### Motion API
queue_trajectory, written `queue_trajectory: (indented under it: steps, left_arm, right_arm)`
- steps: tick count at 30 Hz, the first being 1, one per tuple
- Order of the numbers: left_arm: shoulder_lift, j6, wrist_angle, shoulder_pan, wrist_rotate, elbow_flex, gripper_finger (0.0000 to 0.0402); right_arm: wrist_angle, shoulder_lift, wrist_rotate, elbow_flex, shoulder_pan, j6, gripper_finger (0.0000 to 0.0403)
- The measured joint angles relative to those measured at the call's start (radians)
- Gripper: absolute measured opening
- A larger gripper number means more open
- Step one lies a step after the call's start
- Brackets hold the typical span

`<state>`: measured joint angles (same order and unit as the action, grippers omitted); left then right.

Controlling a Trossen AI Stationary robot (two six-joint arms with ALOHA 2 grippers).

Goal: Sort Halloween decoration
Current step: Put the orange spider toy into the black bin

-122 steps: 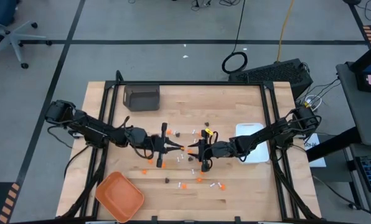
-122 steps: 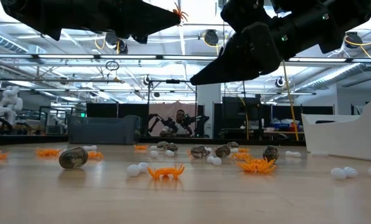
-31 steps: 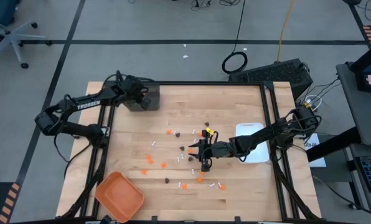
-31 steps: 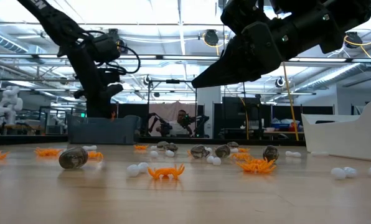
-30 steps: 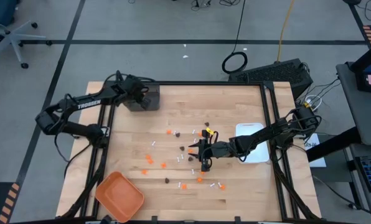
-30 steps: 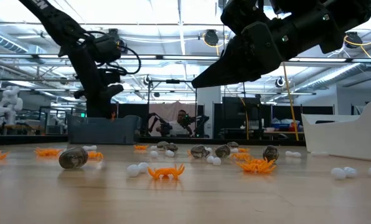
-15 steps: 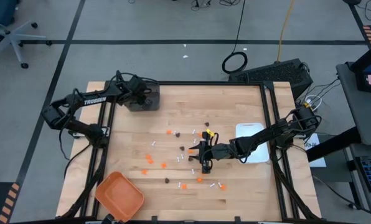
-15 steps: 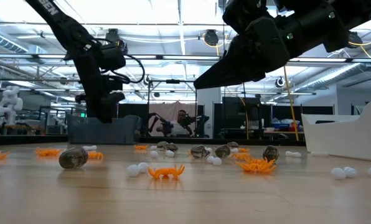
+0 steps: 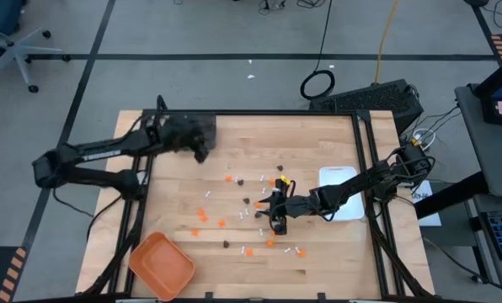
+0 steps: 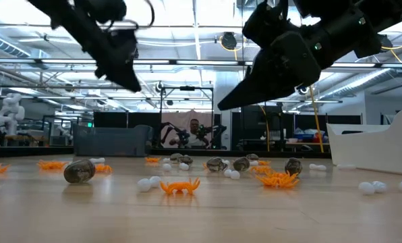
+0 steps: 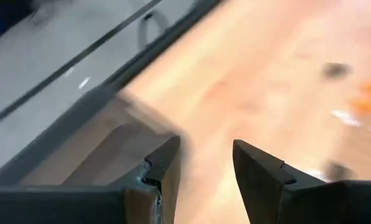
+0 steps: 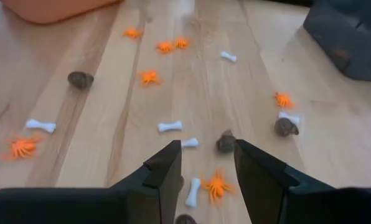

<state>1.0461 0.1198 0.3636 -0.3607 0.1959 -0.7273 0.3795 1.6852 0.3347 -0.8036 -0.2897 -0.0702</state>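
The Halloween decoration lies scattered over the middle of the wooden table [image 9: 318, 139]: orange spiders [image 12: 149, 76], dark brown bits [image 12: 80, 79] and small white bones [image 12: 170, 126]. My right gripper [image 9: 272, 215] [image 12: 207, 149] hovers open just above them, with nothing between its fingers; a dark bit [image 12: 226, 142] and a spider [image 12: 216, 185] lie under it. My left gripper [image 9: 202, 153] [image 11: 205, 146] stands open and empty in the air at the far left, just off the dark grey bin [image 9: 182, 130], raised well above the table [image 10: 135, 84].
An orange tray [image 9: 161, 263] sits at the near left corner. A white rectangular dish [image 9: 339, 189] stands at the right, partly under my right arm. Black frame rails [image 9: 141, 194] run along the table's sides. Bare wood lies at the far right.
My left gripper has left its place over the dark grey bin, rising and swinging toward the table's middle and near side. My right gripper has stayed over the pieces, tipping down a little. The pieces on the table have not moved.
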Motion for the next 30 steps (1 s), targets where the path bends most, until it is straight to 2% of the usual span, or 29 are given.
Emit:
queue_trajectory:
  steps: [6, 13, 18, 23, 30]
  left_arm:
    - [0.038, -0.006, 0.01, 0.218, 0.001, 0.0, 0.0145]
    - [0.185, 0.005, -0.04, 0.346, 0.019, 0.0, 0.0145]
    - [0.312, 0.003, -0.119, 0.384, 0.061, 0.0, 0.0145]
    - [0.415, 0.012, -0.115, 0.381, 0.088, 0.0, 0.0152]
    - [0.497, 0.003, -0.142, 0.378, 0.098, 0.0, 0.0217]
  right_arm:
    - [0.005, 0.0, 0.0, 0.0, 0.0, 0.004, 0.0137]
    - [0.012, 0.0, 0.0, 0.0, -0.006, -0.044, 0.0137]
    - [0.012, 0.0, 0.0, 0.0, -0.01, -0.049, 0.0137]
    - [0.011, 0.0, 0.002, 0.0, -0.01, -0.049, 0.0137]
    - [0.011, 0.0, 0.002, 0.0, -0.01, -0.038, 0.0137]
